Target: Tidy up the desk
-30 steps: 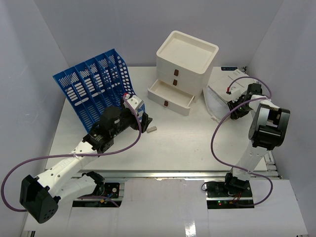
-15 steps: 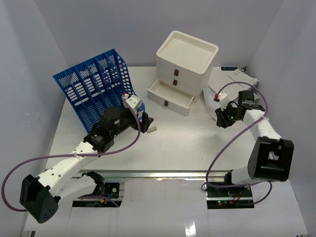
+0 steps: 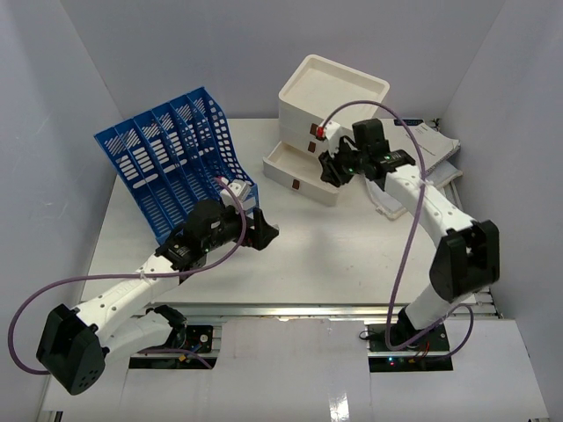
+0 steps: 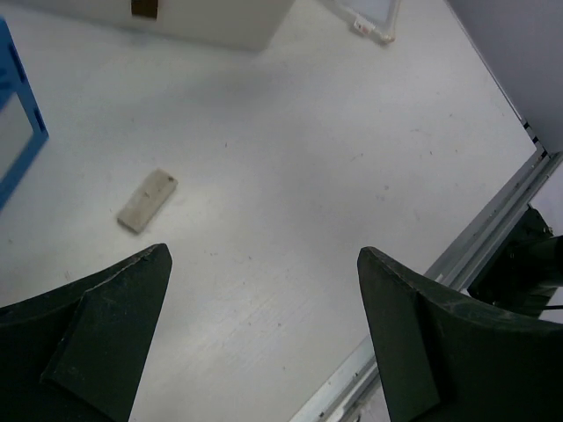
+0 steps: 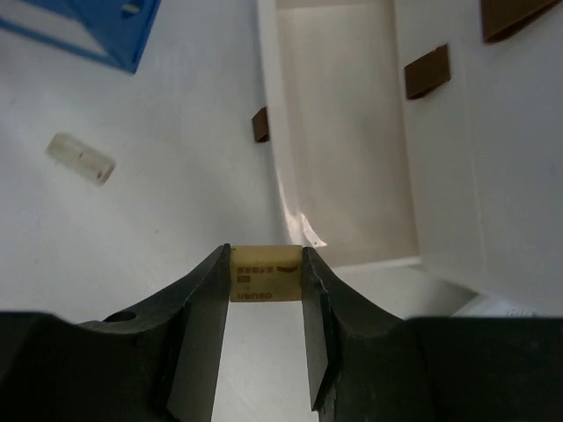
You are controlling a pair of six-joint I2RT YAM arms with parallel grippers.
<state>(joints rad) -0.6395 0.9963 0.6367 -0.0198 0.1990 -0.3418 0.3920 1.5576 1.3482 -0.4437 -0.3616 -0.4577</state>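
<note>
The white desk (image 3: 334, 255) has a silver rail (image 3: 317, 308) along its near edge. My right gripper (image 3: 331, 167) is shut on a small cream eraser with printed text (image 5: 266, 274). It holds the eraser above the near end of the open bottom drawer (image 3: 297, 186) of the cream three-drawer box (image 3: 334, 97). My left gripper (image 3: 262, 230) is open and empty, well above the desk. A second whitish eraser (image 4: 147, 200) lies flat on the desk just beyond its left finger. This eraser also shows in the right wrist view (image 5: 80, 158).
A blue file rack (image 3: 167, 154) leans at the back left, close to my left arm. Papers and a flat white holder (image 3: 400, 189) lie at the right of the box. The rail (image 4: 457, 255) shows near my left gripper's right finger.
</note>
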